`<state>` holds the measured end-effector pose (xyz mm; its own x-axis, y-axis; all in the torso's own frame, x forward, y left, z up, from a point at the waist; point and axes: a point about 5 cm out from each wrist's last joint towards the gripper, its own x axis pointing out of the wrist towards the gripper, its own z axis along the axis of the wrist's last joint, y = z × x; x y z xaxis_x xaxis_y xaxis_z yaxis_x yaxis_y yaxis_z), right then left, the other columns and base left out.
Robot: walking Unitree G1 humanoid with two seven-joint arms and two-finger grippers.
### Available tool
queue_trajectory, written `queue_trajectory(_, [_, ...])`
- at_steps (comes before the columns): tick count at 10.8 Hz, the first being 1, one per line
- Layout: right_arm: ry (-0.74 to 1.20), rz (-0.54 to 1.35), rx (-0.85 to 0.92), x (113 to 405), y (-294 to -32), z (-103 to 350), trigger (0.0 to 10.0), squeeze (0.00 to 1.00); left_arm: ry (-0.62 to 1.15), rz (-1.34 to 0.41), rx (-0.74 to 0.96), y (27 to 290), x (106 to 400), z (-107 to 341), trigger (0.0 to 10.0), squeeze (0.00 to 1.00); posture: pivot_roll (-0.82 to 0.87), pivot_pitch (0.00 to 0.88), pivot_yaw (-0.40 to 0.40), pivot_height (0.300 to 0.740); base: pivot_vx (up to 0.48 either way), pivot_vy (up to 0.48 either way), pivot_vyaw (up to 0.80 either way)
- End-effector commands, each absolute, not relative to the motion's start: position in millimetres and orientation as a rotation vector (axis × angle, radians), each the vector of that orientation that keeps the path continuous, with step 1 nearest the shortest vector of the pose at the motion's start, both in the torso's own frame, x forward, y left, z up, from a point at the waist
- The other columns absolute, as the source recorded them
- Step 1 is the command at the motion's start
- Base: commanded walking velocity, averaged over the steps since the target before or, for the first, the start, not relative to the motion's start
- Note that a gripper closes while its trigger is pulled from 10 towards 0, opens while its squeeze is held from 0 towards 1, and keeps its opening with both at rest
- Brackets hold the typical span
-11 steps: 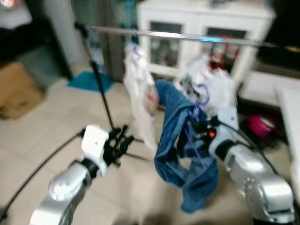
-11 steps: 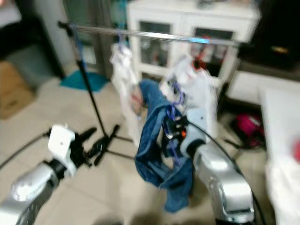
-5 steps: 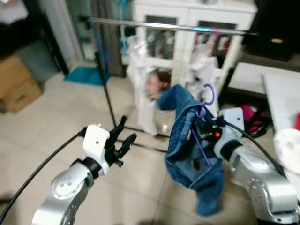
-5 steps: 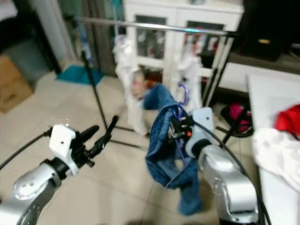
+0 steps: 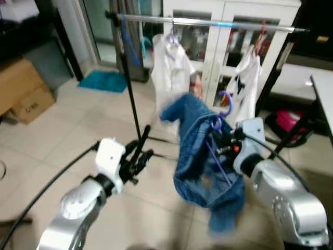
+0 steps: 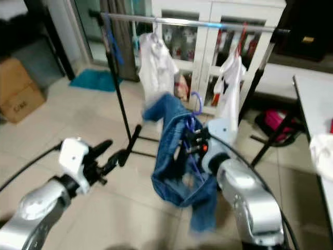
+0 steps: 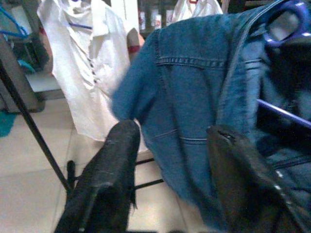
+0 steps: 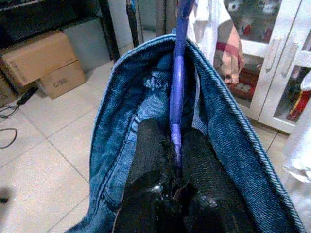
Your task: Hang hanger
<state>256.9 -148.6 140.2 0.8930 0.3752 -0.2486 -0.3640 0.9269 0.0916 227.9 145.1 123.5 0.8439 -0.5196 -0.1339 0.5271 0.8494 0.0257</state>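
A purple hanger (image 5: 225,105) carries a blue denim jacket (image 5: 200,161) in mid-air below the silver rail (image 5: 208,22) of a clothes rack. My right gripper (image 5: 225,141) is shut on the hanger's neck (image 8: 177,107), with the jacket collar draped around its fingers (image 8: 150,145). My left gripper (image 5: 141,156) is open and empty, held out low to the left of the jacket; its fingers (image 7: 109,170) frame the denim (image 7: 189,111) without touching it.
A white shirt (image 5: 171,62) and a white printed garment (image 5: 244,78) hang on the rail. The rack's black legs (image 5: 132,99) stand on the tiled floor. A white cabinet (image 5: 218,47) stands behind, cardboard boxes (image 5: 23,91) at left, a white table edge (image 5: 325,99) at right.
The view has shifted, so the rack now sits higher and a little further right. The jacket on the hanger swings in my right gripper. My left gripper stays open, at about the same height.
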Motion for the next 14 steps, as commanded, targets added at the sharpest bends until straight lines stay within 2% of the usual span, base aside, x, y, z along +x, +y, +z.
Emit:
queue_trajectory(1, [0.192, 0.434, 0.050, 261.4, -139.3, 155.4, 0.0, 0.00, 0.112, -0.548, 0.086, 147.6, 234.5, 125.5, 10.0, 1.00, -0.11, 0.000, 0.016, 0.740, 0.000, 0.000, 0.00])
queue_trajectory(3, [0.167, 0.480, 0.055, 263.3, -132.7, 162.9, 0.0, 0.00, 0.096, -0.585, 0.159, 134.9, 251.6, 127.7, 10.0, 1.00, -0.11, 0.000, 0.016, 0.740, 0.000, 0.000, 0.00])
queue_trajectory(4, [0.143, 0.520, 0.057, 264.0, -126.8, 169.9, 0.0, 0.00, 0.087, -0.627, 0.195, 124.3, 263.7, 126.9, 10.0, 0.44, -0.12, 0.000, 0.012, 0.740, 0.000, 0.000, 0.00])
queue_trajectory(5, [0.131, 0.537, 0.059, 263.7, -124.0, 173.2, 0.0, 0.00, 0.093, -0.667, 0.188, 118.7, 267.5, 125.4, 10.0, 0.00, -0.12, 0.000, 0.013, 0.740, 0.000, 0.000, 0.00])
queue_trajectory(7, [0.111, 0.572, 0.069, 263.3, -118.2, 178.1, 0.0, 0.00, 0.121, -0.796, 0.177, 105.6, 270.2, 119.7, 10.0, 0.00, -0.12, 0.000, 0.009, 0.740, 0.000, 0.000, 0.00])
queue_trajectory(8, [0.104, 0.586, 0.070, 262.9, -116.4, 179.7, 0.0, 0.00, 0.134, -0.788, 0.203, 105.1, 276.4, 116.1, 9.5, 0.00, -0.12, 0.000, 0.011, 0.740, 0.000, 0.000, 0.00])
queue_trajectory(9, [0.094, 0.594, 0.077, 262.4, -114.9, 181.8, 0.0, 0.00, 0.127, -0.775, 0.223, 105.3, 282.2, 114.8, 0.0, 0.00, -0.13, 0.000, 0.014, 0.740, 0.000, 0.000, 0.00])
queue_trajectory(14, [0.077, 0.606, 0.089, 262.6, -112.1, 185.1, 0.0, 0.00, 0.112, -0.777, 0.181, 104.4, 294.9, 110.8, 0.0, 0.00, -0.13, 0.000, 0.018, 0.740, 0.000, 0.000, 0.00])
